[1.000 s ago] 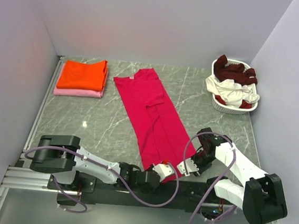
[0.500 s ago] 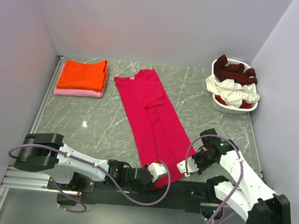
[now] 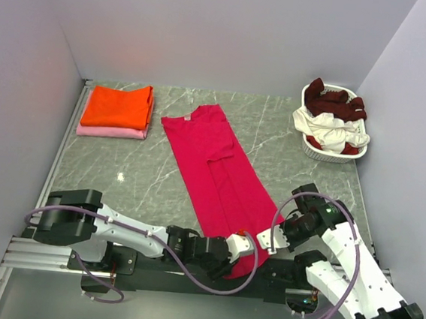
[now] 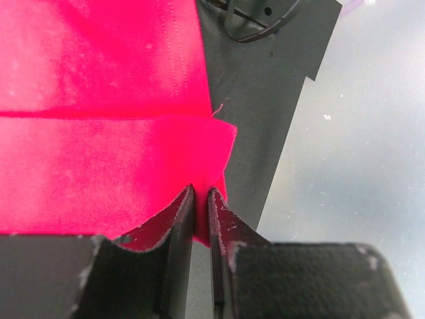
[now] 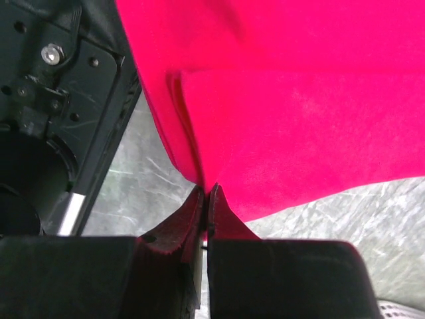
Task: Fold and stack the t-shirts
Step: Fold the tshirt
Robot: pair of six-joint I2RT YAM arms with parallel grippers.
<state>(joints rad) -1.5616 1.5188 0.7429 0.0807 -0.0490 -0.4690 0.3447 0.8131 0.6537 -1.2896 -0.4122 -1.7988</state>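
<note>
A crimson-pink t-shirt (image 3: pixel 216 167) lies as a long narrow strip down the middle of the table, sides folded in, its hem at the near edge. My left gripper (image 3: pixel 241 244) is shut on the hem's left corner (image 4: pixel 212 143); the cloth runs between its fingers (image 4: pixel 180 219). My right gripper (image 3: pixel 269 239) is shut on the hem's right corner (image 5: pixel 199 159), jaws pinching the cloth edge. An orange t-shirt (image 3: pixel 118 106) lies folded on a pale pink one (image 3: pixel 110 131) at the far left.
A white laundry basket (image 3: pixel 336 152) at the far right holds dark maroon (image 3: pixel 333 102) and white (image 3: pixel 323 128) shirts. The black arm mount rail (image 3: pixel 187 272) runs along the near table edge, just below both grippers.
My right gripper has closed on the hem's right corner. My left gripper has moved slightly up and toward the near edge, still pinching the hem. The shirt's lower end has shifted slightly right.
</note>
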